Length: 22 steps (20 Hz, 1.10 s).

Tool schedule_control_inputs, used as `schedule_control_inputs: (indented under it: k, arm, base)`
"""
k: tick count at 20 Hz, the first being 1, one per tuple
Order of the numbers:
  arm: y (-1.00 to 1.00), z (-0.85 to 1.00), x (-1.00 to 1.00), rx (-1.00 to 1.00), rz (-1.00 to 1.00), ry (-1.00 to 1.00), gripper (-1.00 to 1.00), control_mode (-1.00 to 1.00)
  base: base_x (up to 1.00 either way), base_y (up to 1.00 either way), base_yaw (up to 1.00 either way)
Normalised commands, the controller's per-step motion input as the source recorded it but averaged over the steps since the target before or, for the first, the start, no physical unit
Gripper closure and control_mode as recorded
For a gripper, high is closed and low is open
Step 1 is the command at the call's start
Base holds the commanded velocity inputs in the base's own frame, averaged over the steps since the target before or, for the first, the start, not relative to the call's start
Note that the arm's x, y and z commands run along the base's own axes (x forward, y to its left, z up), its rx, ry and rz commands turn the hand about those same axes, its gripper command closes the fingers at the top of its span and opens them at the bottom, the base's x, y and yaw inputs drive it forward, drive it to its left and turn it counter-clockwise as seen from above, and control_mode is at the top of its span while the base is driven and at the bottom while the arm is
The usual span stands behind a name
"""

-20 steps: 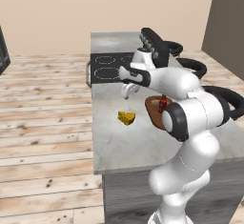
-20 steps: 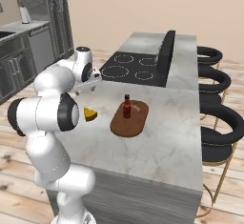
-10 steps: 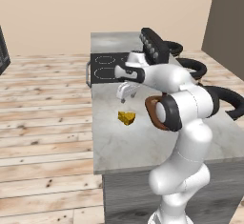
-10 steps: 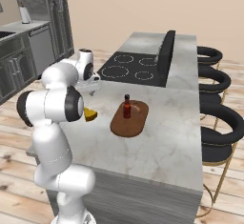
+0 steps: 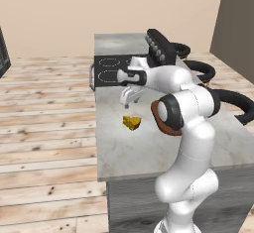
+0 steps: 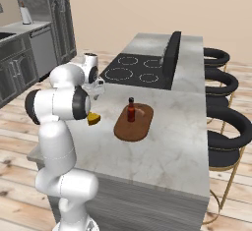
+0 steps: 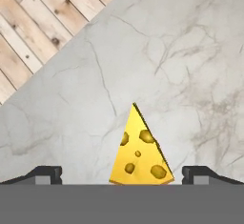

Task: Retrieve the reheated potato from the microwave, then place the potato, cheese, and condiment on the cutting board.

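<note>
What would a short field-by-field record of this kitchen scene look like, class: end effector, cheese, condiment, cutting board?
end effector: open, above the counter, over the cheese, not touching it
cheese: yellow wedge lying on the marble counter, between the fingertips in the hand view
condiment: upright on the cutting board
cutting board: on the counter, beside the cheese

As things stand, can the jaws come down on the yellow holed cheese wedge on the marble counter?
Probably yes. The gripper hangs above the yellow cheese wedge, jaws spread wide with the wedge between the fingertips in the hand view. Nothing lies on the grey marble counter around it.
</note>
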Motion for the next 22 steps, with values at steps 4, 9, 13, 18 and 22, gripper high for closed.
schedule_control_inputs:
  k: [4,9,13,18,22]
  arm:
    - [0.00,-0.23,0.09,0.00,0.03,-0.07,-1.00,-1.00]
    - [0.00,-0.26,0.05,0.00,0.00,-0.02,-1.00,-1.00]
    - [0.00,-0.30,0.02,0.00,0.00,-0.06,-1.00,-1.00]
    - [0.02,-0.22,0.00,0.00,0.00,-0.08,-1.00,-1.00]
    - [0.01,-0.22,0.05,-0.02,0.00,-0.09,-1.00,-1.00]
  base:
    - [0.00,0.00,0.00]
    - [0.00,0.00,0.00]
    - [0.00,0.00,0.00]
    - [0.00,0.00,0.00]
    - [0.00,0.00,0.00]
